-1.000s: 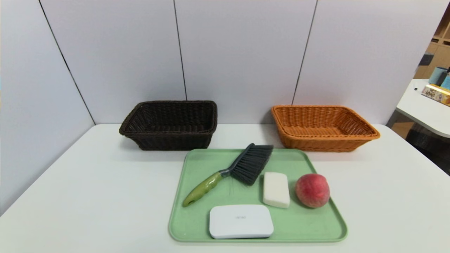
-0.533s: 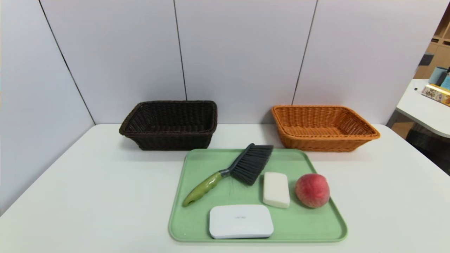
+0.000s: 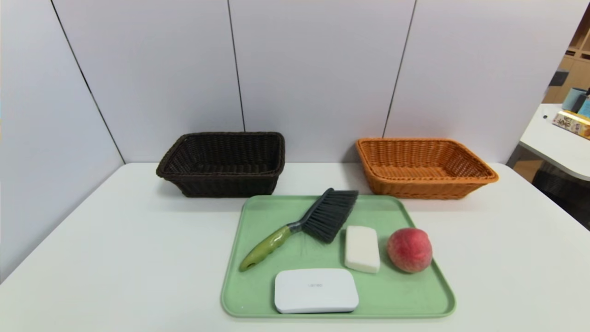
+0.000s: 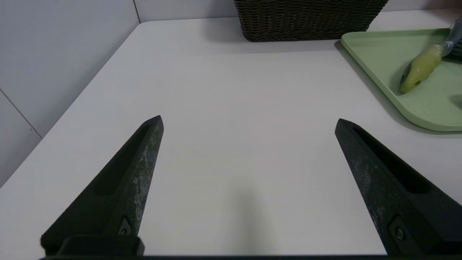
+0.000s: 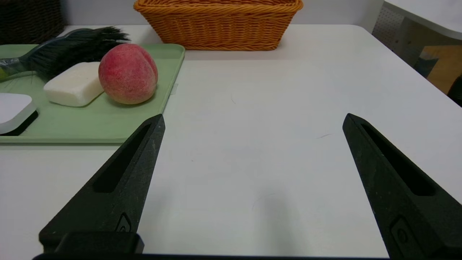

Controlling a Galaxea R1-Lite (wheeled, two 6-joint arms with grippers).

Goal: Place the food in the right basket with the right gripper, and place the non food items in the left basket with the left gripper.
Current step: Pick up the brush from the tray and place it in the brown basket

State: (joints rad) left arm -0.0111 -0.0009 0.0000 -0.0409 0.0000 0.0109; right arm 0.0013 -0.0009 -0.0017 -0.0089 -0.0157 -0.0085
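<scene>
The head camera looks down at the pale green plastic tray (image 3: 239, 295); both low wrist cameras face forward, each sharing its edge (image 4: 426, 122) (image 5: 86, 135).

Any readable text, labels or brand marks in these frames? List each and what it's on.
White box: small grey mark on the lid, too small to read.
Yellow package on the side table at far right: large printed characters, too blurred to read.
Nothing readable elsewhere.
</scene>
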